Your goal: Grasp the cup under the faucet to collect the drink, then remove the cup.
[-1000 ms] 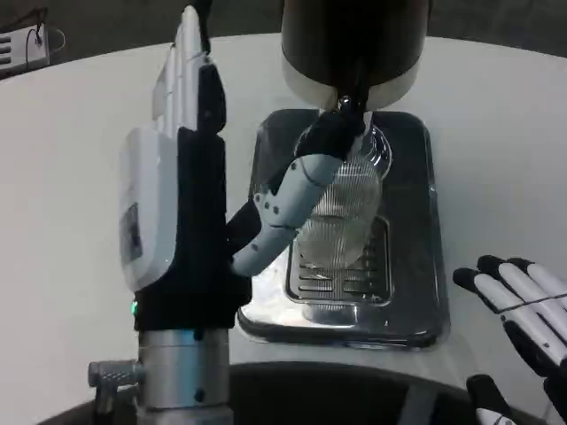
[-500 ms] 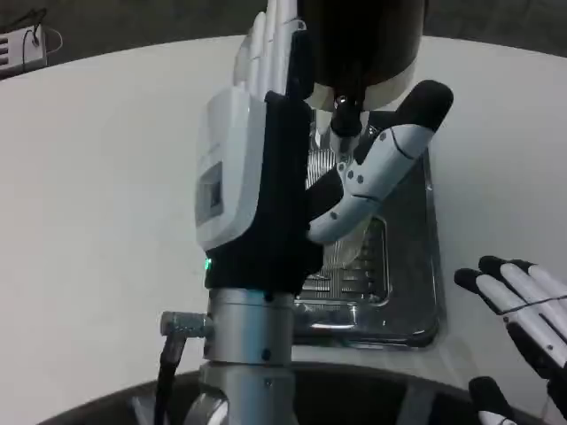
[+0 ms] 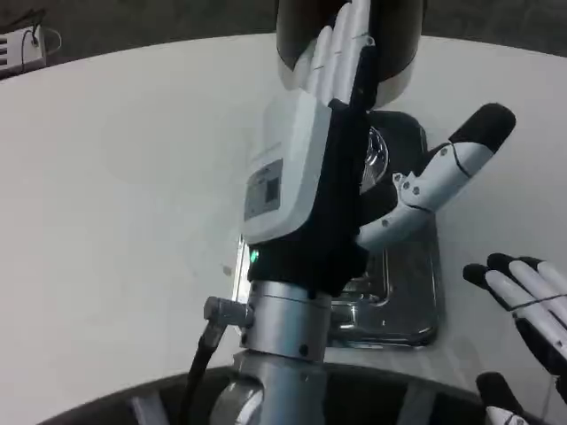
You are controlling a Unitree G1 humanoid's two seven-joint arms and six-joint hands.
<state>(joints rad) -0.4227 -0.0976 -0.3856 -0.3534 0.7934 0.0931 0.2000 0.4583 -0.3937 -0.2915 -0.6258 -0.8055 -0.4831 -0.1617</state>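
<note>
The robot's left hand stood upright at the centre of the frame, its white back toward the camera, fingers straight and close together, reaching up across the dark dispenser at the top. Its thumb jutted well out to the right, black tip raised, with nothing in its grip. The hand and its silver forearm covered most of the metal tray on the white table. Only a glint of the clear cup showed just right of the hand, beneath the dispenser; whether the hand touched it could not be told. At the lower right edge, the right hand rested low, its black-tipped fingers spread and holding nothing. A white object with a cable lay in the upper left corner.
</note>
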